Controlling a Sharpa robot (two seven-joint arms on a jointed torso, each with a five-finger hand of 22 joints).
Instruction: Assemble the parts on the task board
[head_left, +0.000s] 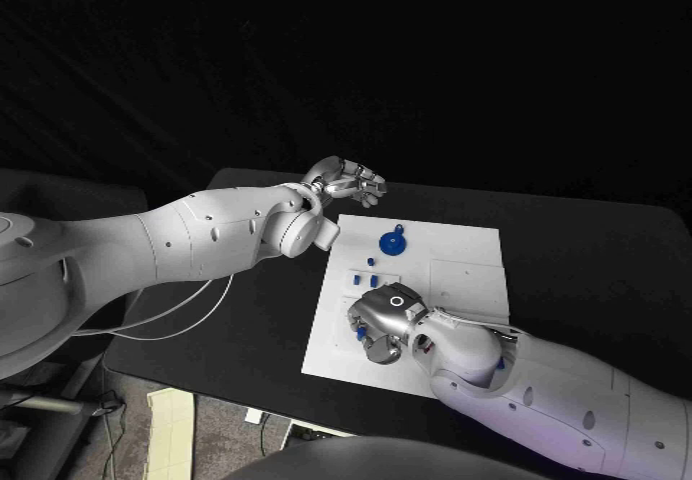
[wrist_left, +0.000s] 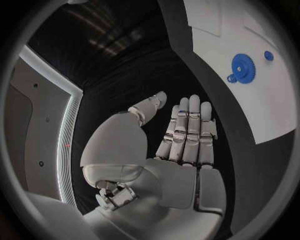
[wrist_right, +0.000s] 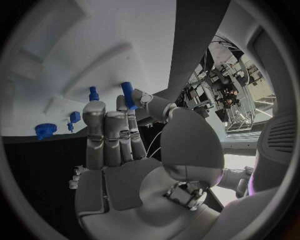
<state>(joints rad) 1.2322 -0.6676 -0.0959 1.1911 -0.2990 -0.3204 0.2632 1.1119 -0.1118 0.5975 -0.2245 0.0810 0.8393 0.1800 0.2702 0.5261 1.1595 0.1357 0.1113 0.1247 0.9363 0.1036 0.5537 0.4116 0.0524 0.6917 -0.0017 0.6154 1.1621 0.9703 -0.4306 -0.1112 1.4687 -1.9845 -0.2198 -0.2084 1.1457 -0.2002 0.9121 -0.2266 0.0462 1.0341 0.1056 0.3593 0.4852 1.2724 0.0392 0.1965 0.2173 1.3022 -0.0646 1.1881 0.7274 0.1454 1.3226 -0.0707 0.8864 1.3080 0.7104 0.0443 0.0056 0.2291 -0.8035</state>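
The white task board (head_left: 459, 262) lies mid-table. A blue gear (head_left: 391, 242) sits near its far left corner, with small blue parts (head_left: 372, 264) just nearer. My right hand (head_left: 382, 322) hovers over the board's near left area. In the right wrist view its thumb and a fingertip pinch a blue peg (wrist_right: 128, 95) while the other fingers (wrist_right: 94, 130) stay straight. Another peg (wrist_right: 94, 93), a small part (wrist_right: 75, 116) and a round blue piece (wrist_right: 45, 130) lie beyond. My left hand (head_left: 346, 181) hangs beyond the board's far left corner, fingers (wrist_left: 187, 130) straight and holding nothing; the gear (wrist_left: 244, 67) lies nearer, to its right.
Black table (head_left: 577, 250) surrounds the board on all sides. My left forearm (head_left: 216, 235) runs along the table's left part. A raised square outline (head_left: 469, 280) marks the board's right half.
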